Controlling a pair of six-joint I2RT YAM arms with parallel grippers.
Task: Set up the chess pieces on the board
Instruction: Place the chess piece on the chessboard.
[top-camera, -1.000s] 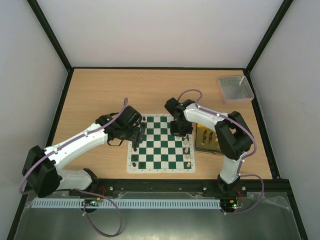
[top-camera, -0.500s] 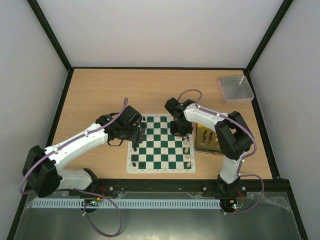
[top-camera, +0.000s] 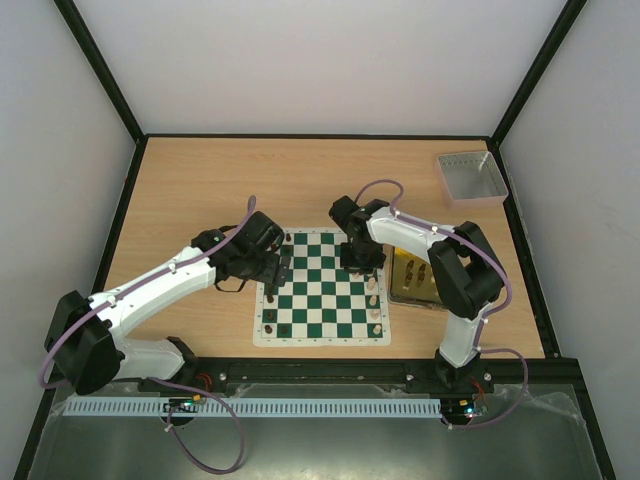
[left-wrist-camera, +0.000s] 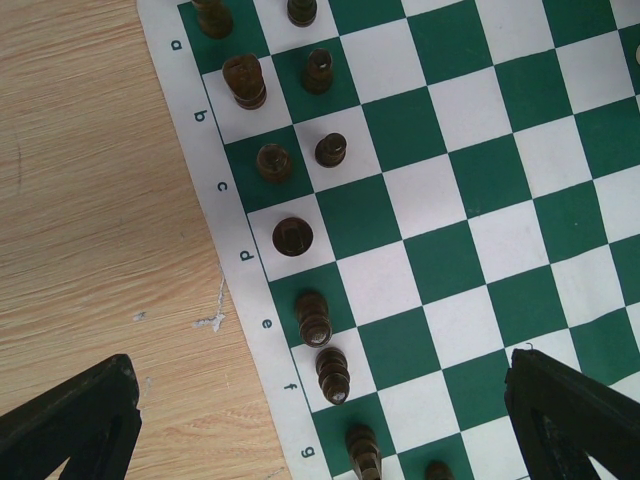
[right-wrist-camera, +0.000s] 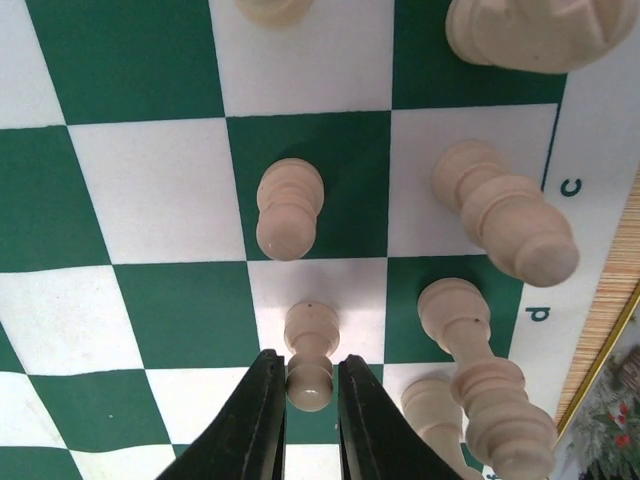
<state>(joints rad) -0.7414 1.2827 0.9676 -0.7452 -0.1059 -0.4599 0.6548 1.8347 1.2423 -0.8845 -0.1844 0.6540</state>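
The board (top-camera: 318, 341) lies in front of both arms. Black chess pieces (left-wrist-camera: 292, 236) stand along its left edge in two columns. Cream chess pieces (right-wrist-camera: 505, 225) stand along its right edge. My left gripper (left-wrist-camera: 318, 375) hangs open over the black rows near files e and f, holding nothing; it shows from above too (top-camera: 283, 265). My right gripper (right-wrist-camera: 310, 375) is low over the board's right side (top-camera: 362, 262). Its fingers (right-wrist-camera: 262, 420) flank the head of a cream pawn (right-wrist-camera: 311, 335) that stands upright on a white square. The jaws are barely open, with a thin gap at the right finger.
A translucent yellow tray (top-camera: 415, 275) lies just right of the board, under the right arm. A small grey tray (top-camera: 470, 177) sits at the table's far right corner. Bare wooden table (top-camera: 230, 180) lies beyond and left of the board.
The right jaws have eased slightly apart around the cream pawn. Neither arm has visibly moved, and the left gripper stays wide open.
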